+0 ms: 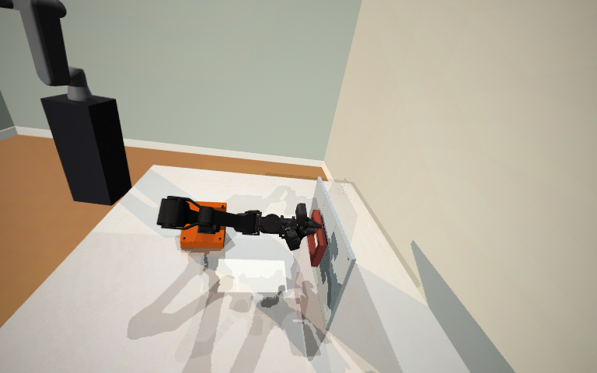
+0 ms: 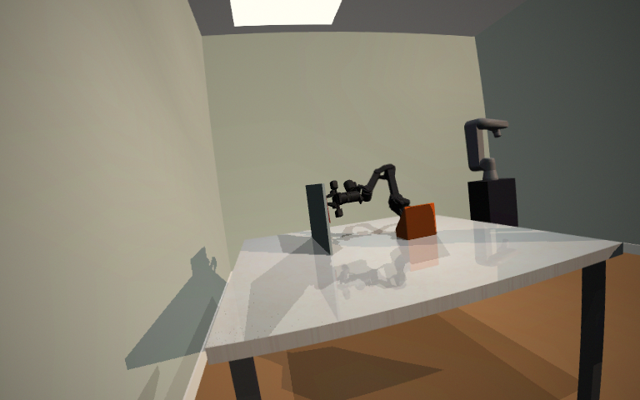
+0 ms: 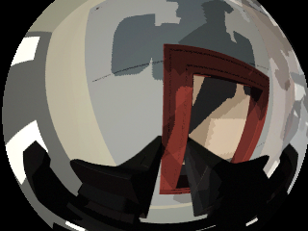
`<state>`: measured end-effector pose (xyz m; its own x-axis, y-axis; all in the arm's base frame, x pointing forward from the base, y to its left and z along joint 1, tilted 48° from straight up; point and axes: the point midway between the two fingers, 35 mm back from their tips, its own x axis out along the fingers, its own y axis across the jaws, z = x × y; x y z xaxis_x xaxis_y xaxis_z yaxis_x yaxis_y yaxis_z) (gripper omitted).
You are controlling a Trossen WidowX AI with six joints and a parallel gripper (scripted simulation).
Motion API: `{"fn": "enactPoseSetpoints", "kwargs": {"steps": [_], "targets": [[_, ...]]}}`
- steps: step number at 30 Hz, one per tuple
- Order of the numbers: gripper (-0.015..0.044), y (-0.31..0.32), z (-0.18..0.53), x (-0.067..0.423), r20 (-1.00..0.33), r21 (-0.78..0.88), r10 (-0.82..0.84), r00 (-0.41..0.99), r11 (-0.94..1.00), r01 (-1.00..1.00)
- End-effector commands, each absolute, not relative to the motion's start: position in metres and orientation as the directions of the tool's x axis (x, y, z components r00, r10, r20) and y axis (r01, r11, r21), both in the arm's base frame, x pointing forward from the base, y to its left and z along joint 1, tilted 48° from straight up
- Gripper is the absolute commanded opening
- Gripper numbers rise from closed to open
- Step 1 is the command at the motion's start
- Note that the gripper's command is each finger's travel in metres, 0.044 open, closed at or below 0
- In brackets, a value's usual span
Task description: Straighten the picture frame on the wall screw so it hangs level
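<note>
Beige walls (image 1: 462, 109), wood floor (image 1: 30, 197), white table (image 2: 424, 282), ceiling light (image 2: 282, 12).

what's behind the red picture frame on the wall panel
Behind the red rectangular picture frame, gripped by the black hand, only the upright pale grey wall panel shows. The frame covers the screw and notched strip.
</note>
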<state>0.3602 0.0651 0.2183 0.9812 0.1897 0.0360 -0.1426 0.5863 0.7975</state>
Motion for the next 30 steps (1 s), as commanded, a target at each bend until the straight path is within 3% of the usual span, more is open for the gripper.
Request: {"fn": "enactPoseSetpoints", "kwargs": {"steps": [1, 30], "targets": [[0.0000, 0.0682, 0.2224, 0.3597, 0.044, 0.794, 0.198, 0.979, 0.588, -0.155], [0.0000, 0.0700, 0.2247, 0.3592, 0.044, 0.794, 0.198, 0.979, 0.588, -0.155]]}}
